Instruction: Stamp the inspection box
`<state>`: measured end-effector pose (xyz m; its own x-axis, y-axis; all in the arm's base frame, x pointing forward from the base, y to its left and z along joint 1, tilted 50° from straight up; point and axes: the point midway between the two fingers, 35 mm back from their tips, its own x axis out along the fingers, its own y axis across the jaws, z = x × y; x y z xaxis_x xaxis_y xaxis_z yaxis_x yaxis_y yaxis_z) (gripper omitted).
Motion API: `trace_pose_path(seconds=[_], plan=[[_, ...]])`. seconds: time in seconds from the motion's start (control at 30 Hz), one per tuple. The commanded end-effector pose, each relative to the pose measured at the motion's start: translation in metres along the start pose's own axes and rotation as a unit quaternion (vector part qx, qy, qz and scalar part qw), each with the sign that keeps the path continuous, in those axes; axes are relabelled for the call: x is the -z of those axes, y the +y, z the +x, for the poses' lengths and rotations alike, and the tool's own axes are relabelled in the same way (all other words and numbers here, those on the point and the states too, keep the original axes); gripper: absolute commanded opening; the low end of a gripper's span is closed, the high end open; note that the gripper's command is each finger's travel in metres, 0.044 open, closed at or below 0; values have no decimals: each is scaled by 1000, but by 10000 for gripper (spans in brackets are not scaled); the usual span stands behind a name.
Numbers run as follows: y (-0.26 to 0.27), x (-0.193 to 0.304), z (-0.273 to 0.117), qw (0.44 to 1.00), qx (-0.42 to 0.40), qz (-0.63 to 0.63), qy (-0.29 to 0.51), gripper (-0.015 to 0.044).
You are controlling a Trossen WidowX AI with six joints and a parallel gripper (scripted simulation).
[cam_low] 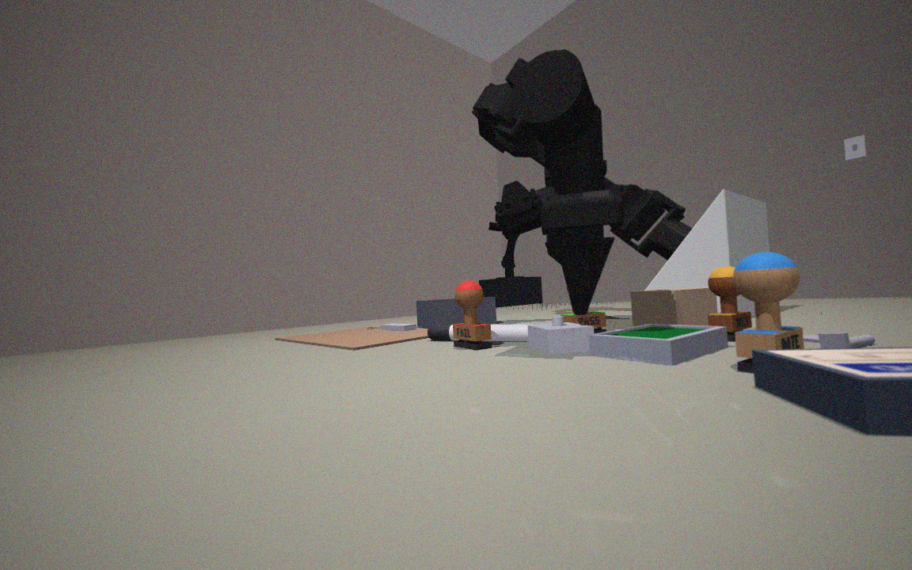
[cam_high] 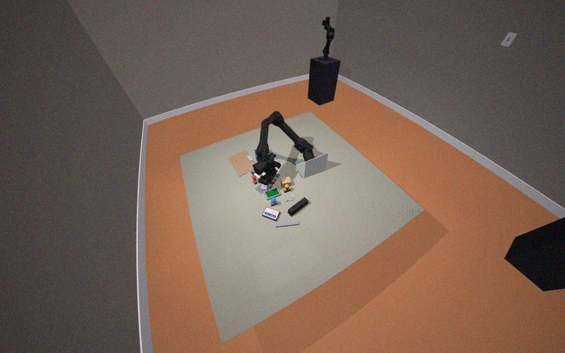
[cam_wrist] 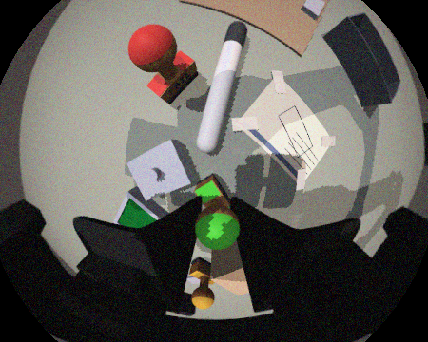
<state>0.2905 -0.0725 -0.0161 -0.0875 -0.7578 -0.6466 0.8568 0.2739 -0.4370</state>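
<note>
My gripper [cam_high: 267,180] [cam_low: 580,310] [cam_wrist: 216,201] is shut on the green-topped PASS stamp [cam_low: 592,321] [cam_wrist: 217,231] and holds it upright, low at the bench. Whether its base touches the bench cannot be told; the fingers and a grey block hide part of it. The green ink pad [cam_high: 272,193] [cam_low: 663,332] [cam_wrist: 136,217] lies at lower left in the wrist view. The taped white card [cam_wrist: 266,102] lies right of the stamp there, with its outlined inspection box [cam_wrist: 287,111]. No green print shows in the box, though arm shadow crosses the card.
A red FAIL stamp [cam_low: 469,313] [cam_wrist: 153,48], a marker [cam_wrist: 221,90] and a grey block [cam_low: 560,339] [cam_wrist: 159,168] stand or lie near the gripper. An orange-topped stamp [cam_high: 286,188] [cam_wrist: 203,297], a tan block [cam_high: 285,180] and a blue-topped stamp [cam_high: 273,201] [cam_low: 766,279] stand around the pad.
</note>
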Motion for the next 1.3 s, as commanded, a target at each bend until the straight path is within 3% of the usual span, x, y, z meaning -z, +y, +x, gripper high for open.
trace_pose_path(seconds=[0.0, 0.1, 0.23, 0.47, 1.27], plan=[[0, 0, 0, 1000, 0, 0, 0, 184], [0, 0, 0, 1000, 0, 0, 0, 257], [2, -1, -10, 1000, -1, 0, 1, 257], [1, -1, -115, 1000, 1, -6, 1, 257], [0, 0, -117, 1000, 3, -11, -1, 257]])
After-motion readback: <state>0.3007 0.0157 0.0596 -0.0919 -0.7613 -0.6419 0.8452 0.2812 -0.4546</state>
